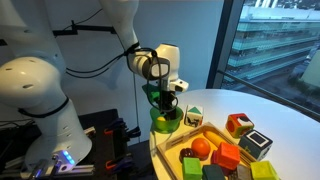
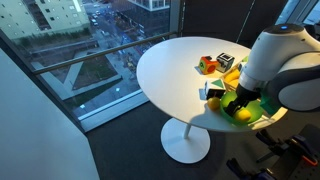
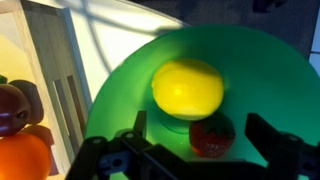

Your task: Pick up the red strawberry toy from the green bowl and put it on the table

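Observation:
In the wrist view the red strawberry toy [image 3: 211,135] lies inside the green bowl [image 3: 270,70], touching a yellow lemon-like toy [image 3: 187,88]. My gripper [image 3: 205,135] is open, its two dark fingers on either side of the strawberry, not touching it. In an exterior view the gripper [image 1: 167,103] reaches down into the green bowl [image 1: 165,123] at the near edge of the white table [image 1: 270,112]. In an exterior view the bowl [image 2: 253,113] is plainly visible, with the gripper [image 2: 238,103] in it.
A wooden tray [image 1: 207,135] with an orange ball [image 1: 201,148], a red-orange block [image 1: 226,157] and other coloured blocks stands beside the bowl. More blocks [image 2: 212,63] lie on the table. A window runs along the far side.

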Available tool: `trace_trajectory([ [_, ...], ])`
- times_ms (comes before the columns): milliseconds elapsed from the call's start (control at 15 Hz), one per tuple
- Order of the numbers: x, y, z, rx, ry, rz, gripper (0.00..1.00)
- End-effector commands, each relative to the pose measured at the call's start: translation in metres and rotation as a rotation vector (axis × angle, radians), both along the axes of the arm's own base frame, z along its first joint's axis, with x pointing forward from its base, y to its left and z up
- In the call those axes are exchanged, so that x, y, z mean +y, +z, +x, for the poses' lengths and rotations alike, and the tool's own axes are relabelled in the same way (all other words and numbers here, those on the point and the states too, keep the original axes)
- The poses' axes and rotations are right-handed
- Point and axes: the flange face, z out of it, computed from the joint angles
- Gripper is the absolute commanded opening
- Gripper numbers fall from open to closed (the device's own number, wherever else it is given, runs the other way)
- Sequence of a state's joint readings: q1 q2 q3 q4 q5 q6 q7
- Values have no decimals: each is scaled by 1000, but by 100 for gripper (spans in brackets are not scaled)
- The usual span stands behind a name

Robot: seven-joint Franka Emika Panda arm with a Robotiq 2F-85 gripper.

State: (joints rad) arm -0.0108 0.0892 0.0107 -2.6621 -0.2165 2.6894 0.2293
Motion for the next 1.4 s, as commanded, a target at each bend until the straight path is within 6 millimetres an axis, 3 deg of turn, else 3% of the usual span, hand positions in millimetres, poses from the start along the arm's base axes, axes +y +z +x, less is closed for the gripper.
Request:
trace_trajectory([
  [0,1,-3,5,-27,7,-10,75],
  [133,2,-3,5,-37,12,-7,67],
  [467,-2,0,6,-25,1,-6,25],
  [533,-4,2,6,-26,-2,-4,21],
  [733,-7,6,7,-24,-9,-1,18],
  [800,-8,8,8,-22,-13,1,11],
  [1333,-8,22,8,-2,-23,3,10],
])
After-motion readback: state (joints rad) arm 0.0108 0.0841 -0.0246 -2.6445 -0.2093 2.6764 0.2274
